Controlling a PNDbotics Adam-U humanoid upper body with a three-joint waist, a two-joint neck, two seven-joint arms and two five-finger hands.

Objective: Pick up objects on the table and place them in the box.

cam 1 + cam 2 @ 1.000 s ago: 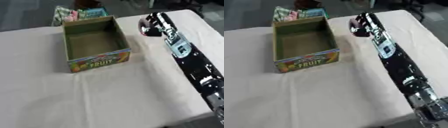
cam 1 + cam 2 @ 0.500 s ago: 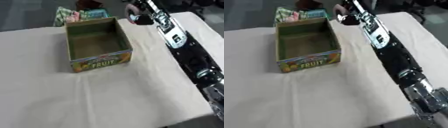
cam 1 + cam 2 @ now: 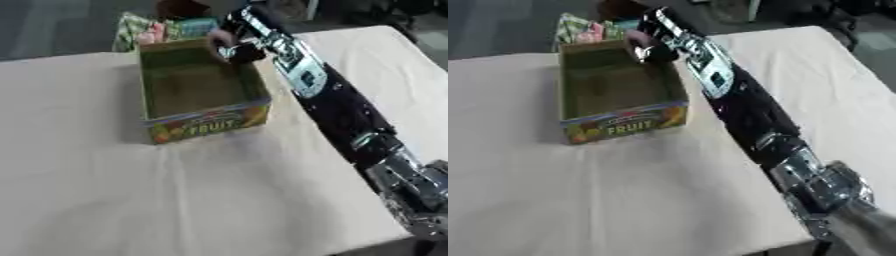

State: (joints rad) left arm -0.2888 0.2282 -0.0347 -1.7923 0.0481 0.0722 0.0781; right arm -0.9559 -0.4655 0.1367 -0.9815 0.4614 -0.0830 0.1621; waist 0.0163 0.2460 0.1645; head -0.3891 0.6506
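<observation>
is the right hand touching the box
Cannot tell. In the left eye view the right hand overlaps the box's far right corner, but it is blurred, showing neither contact nor gap.

The right hand is smeared with blur over the far right corner of the box, but its fingers curl on a round pinkish thing. Colourful packets behind the box are partly hidden by its far wall. The arm's near end is cut off at the lower right.
</observation>
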